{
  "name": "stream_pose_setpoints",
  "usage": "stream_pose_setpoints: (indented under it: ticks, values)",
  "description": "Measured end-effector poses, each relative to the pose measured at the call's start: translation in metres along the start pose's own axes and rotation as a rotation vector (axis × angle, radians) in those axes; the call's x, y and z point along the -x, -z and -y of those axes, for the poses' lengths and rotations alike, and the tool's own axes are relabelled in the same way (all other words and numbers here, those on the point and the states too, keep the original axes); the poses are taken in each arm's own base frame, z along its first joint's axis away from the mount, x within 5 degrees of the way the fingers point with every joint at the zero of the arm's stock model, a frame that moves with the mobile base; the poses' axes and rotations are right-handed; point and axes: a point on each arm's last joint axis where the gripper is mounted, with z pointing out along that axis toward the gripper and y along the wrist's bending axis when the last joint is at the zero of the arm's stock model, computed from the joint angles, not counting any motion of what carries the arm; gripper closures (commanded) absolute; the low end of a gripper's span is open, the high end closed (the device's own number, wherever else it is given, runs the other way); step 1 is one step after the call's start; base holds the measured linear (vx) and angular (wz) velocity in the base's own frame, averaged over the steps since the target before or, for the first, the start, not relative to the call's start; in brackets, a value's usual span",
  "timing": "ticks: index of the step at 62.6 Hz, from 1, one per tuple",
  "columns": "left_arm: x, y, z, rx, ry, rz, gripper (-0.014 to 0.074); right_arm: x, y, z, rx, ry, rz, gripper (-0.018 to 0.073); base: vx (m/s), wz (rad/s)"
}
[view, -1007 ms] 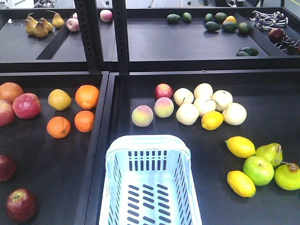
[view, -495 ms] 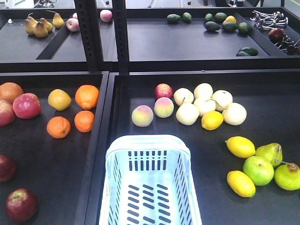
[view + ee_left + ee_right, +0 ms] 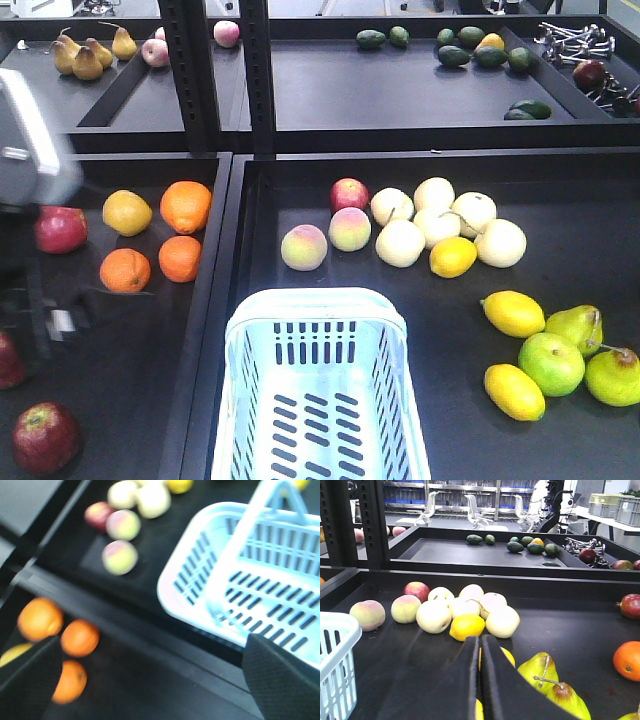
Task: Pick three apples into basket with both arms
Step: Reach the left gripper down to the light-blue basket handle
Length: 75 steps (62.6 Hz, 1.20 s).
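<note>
Basket (image 3: 317, 330) is set front centre in the right tray (image 3: 560, 180). A dark red apple (image 3: 45, 437) and a second dark red apple (image 3: 8, 362) are found front-left in the left tray (image 3: 130, 340), well apart from the basket. Left claw (image 3: 155, 680) is spread wide, nothing gripped, near oranges (image 3: 80, 637). Right claw (image 3: 480, 680) is pinched closed, nothing gripped, near a lemon (image 3: 467, 626)

Black display trays (image 3: 400, 95) fill the front view in 2 tiers, with 2 perforated black uprights (image 3: 190, 70) rising at upper left. The top of the right wrist view shows a bright, evenly lit room. There, 3 white chairs (image 3: 476, 507) stand on a pale floor (image 3: 410, 519). Shelving (image 3: 445, 487) runs along the top edge, and a grey crate (image 3: 627, 510) sits on a table (image 3: 600, 521) at upper right.
</note>
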Motion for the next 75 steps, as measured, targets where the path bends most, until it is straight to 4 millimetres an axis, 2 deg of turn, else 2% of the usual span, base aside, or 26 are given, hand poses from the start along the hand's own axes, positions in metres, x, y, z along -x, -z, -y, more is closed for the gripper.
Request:
stream_pose_setpoints:
  ticks: [20,36,58,75]
  values:
    - [0.039,-0.077,0.025,-0.179,-0.277,-0.093,-0.0097,0.000,0.000,0.000,0.000,0.000,0.000,0.0568,0.00,0.00]
    - [0.064,-0.125,0.043,-0.240,-0.421,-0.135,-0.0083,0.000,0.000,0.000,0.000,0.000,0.000,0.0568,0.00,0.00]
    - [0.071,-0.181,0.051,-0.267,-0.514,-0.213,-0.0058,0.000,0.000,0.000,0.000,0.000,0.000,0.0568,0.00,0.00]
    - [0.061,-0.212,0.053,-0.283,-0.554,-0.284,-0.0018,0.000,0.000,0.000,0.000,0.000,0.000,0.0568,0.00,0.00]
